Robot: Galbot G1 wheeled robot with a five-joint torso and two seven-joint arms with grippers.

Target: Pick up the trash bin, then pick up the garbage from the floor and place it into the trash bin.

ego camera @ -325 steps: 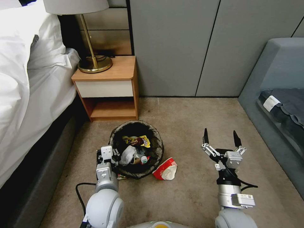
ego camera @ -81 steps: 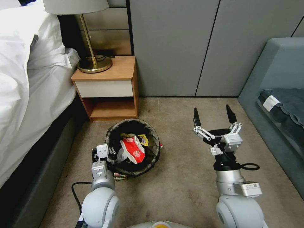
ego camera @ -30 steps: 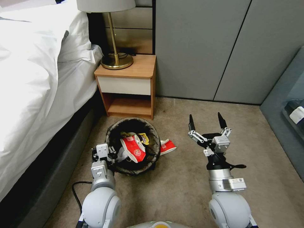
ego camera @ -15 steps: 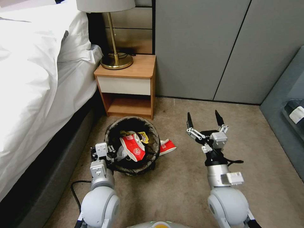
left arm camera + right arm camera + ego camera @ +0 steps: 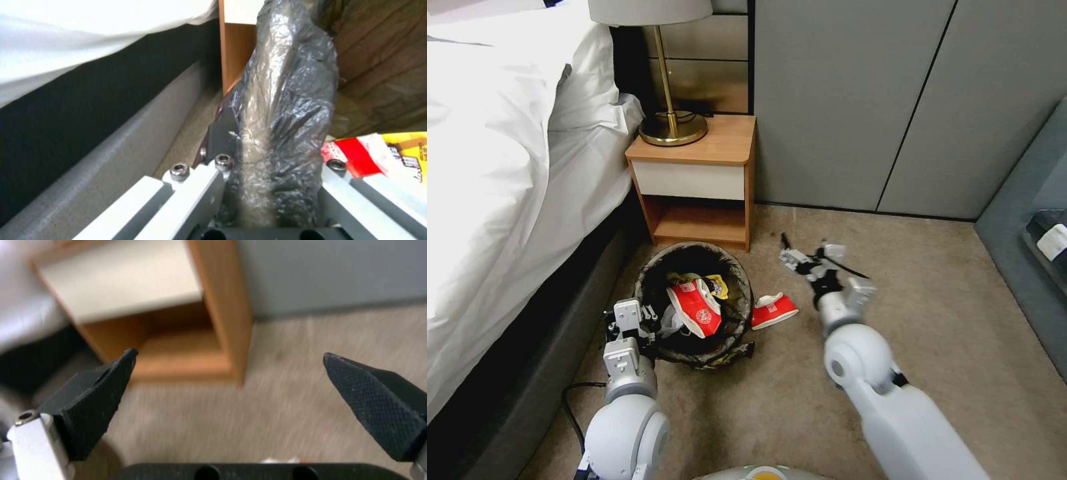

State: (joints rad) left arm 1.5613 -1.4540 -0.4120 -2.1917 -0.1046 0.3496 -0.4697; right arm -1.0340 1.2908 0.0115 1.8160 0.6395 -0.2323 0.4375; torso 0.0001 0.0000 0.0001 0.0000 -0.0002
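Head view shows the left tool (image 5: 642, 319) clamped on the bagged rim of the trash bin (image 5: 694, 303), which is held up off the carpet (image 5: 947, 293) beside the bed (image 5: 500, 173). A red-and-white wrapper (image 5: 774, 311) lies just beside the bin. The right tool (image 5: 802, 257) hangs above and just past it, fingers (image 5: 95, 400) spread wide.

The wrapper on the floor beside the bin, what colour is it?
Red and white, head view.

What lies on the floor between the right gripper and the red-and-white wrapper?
Bare carpet in the head view, between the open right gripper and the wrapper.
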